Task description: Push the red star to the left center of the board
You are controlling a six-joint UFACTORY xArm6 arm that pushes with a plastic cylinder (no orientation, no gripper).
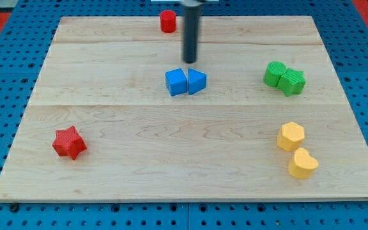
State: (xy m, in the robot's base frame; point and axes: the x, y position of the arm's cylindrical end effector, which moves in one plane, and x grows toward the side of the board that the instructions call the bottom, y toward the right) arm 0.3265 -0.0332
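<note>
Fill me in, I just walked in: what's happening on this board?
A robot arm with a rod is meant to push the red star to the board's left centre. My tip sits near the view's top, just above the two blue blocks and far from the star, which lies at the lower left, untouched.

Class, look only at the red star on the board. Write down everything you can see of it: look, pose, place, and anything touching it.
The red star is a small, chunky block with short blunt points, matte red all over, plastic or painted wood by its look. It lies flat on the wooden board near the view's bottom left corner. Nothing touches it: it stands apart from the other blocks, and my tip is far off toward the view's top centre.
</note>
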